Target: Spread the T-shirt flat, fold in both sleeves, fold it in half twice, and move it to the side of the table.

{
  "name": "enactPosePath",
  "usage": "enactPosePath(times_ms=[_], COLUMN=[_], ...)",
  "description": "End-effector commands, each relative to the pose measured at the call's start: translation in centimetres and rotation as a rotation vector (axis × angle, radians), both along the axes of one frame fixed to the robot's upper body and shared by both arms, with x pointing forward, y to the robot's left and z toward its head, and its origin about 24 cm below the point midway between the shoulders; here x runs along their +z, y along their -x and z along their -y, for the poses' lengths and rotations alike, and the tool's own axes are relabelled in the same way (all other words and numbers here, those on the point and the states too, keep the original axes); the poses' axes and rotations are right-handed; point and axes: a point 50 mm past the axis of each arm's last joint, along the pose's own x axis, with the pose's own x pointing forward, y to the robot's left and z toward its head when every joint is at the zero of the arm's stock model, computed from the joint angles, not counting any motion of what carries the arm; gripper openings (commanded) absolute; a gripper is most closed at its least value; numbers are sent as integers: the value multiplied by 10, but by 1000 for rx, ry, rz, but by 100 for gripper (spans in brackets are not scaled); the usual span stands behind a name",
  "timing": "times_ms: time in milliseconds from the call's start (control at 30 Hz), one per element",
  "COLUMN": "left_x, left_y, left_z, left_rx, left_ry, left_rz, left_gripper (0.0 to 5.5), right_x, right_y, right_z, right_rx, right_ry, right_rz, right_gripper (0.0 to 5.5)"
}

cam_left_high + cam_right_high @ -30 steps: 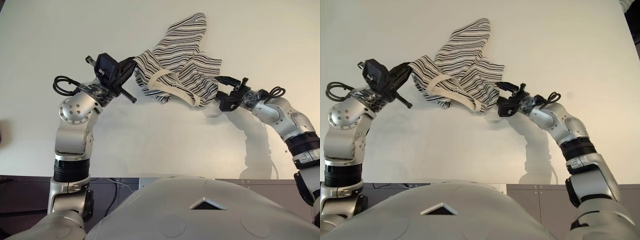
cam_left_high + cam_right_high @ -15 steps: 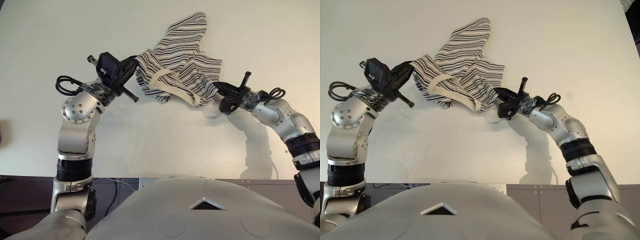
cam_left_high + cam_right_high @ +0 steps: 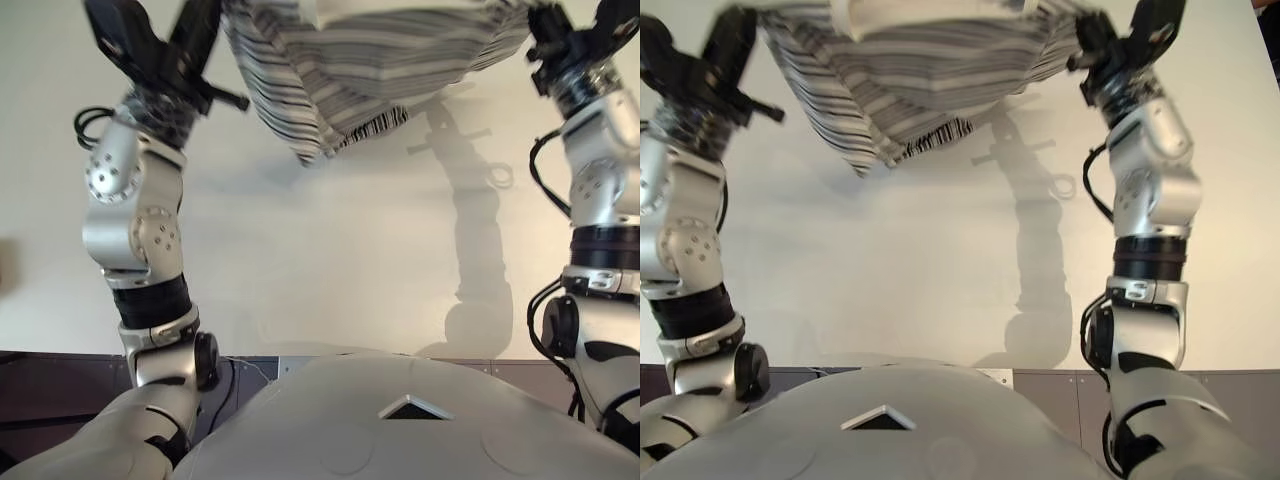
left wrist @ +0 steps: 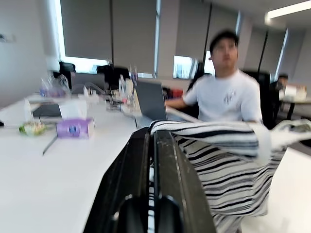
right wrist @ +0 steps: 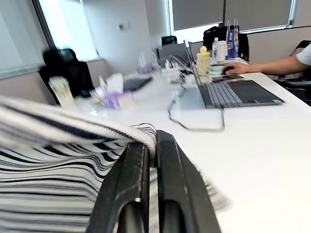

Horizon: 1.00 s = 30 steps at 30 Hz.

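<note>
The black-and-white striped T-shirt [image 3: 370, 70] hangs in the air above the white table [image 3: 330, 250], stretched between my two raised arms. My left gripper [image 3: 205, 35] is shut on one upper edge of the cloth; the left wrist view has its jaws [image 4: 151, 133] pinched together with striped fabric [image 4: 223, 160] trailing away. My right gripper [image 3: 545, 30] is shut on the opposite edge, and its fingers [image 5: 150, 138] clamp a fold of the shirt [image 5: 58, 145]. The shirt's lower part sags toward the left side, and its top is cut off by the picture's edge.
The table's front edge [image 3: 300, 352] runs just ahead of my torso. The wrist views look across neighbouring desks that carry a laptop [image 5: 238, 92], a tissue box [image 4: 73, 128] and bottles [image 5: 221, 48].
Both arms have swung up high, lifting the T-shirt off the table and pulling it taut. The right gripper, open beside the shirt's edge before, is now closed on it.
</note>
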Motion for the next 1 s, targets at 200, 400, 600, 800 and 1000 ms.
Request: enactPosePath(times_ms=[200, 400, 600, 800, 1000], left_x=[65, 127, 146, 144, 130], left_y=[-50, -102, -130, -133, -129], left_z=[8, 7, 8, 3, -6], left_rx=[59, 205, 315, 308, 272], left_ry=[-212, -377, -494, -502, -486], left_rz=[202, 336, 372, 372, 354], left_gripper=[10, 10, 10, 10, 10], right_x=[126, 174, 166, 162, 139], right_y=[-33, -63, -81, -81, -76], right_z=[-29, -39, -45, -35, -26], right_rx=[-14, -132, -237, -260, -187], right_ry=[242, 359, 421, 390, 404], right_rz=[438, 545, 488, 483, 456], right_gripper=[16, 16, 16, 16, 16])
